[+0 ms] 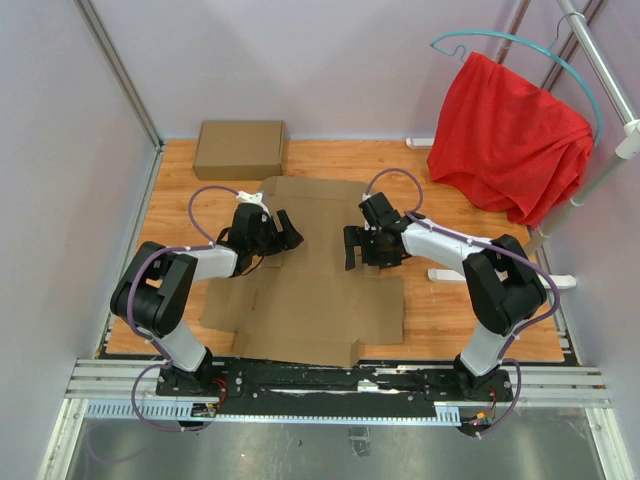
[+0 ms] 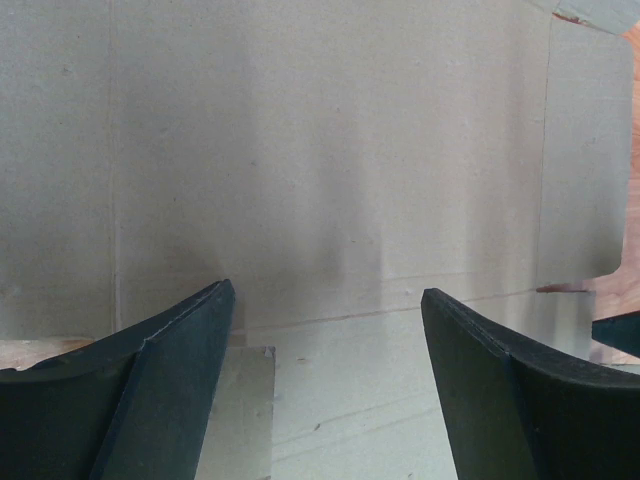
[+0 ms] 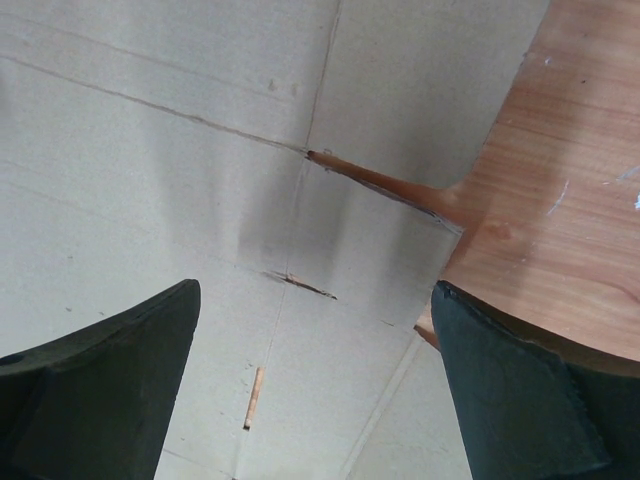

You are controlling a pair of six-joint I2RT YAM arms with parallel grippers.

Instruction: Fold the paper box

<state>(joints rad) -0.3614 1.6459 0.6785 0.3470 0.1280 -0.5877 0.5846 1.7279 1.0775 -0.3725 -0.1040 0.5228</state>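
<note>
Wooden table (image 1: 435, 322) between pale walls | one paper box (image 1: 310, 300) lies flat and unfolded at centre | left gripper (image 1: 289, 234) and right gripper (image 1: 350, 249) above it, fingers spread, holding nothing | one formed box (image 1: 240, 148) at far edge | one red cloth (image 1: 510, 135) hangs at right

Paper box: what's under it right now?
The paper box lies on the wooden table, which shows around its edges and through cut slits. Anything beneath its middle is covered.

Top view: bright, even, diffuse light from above, sharp throughout. Short soft shadows fall on the cardboard sheet (image 1: 300, 290). Wrist views: dimmer and greyer, with a vague shadow band across the sheet. The jaws, close to the lens, look slightly soft, possibly defocused.
</note>
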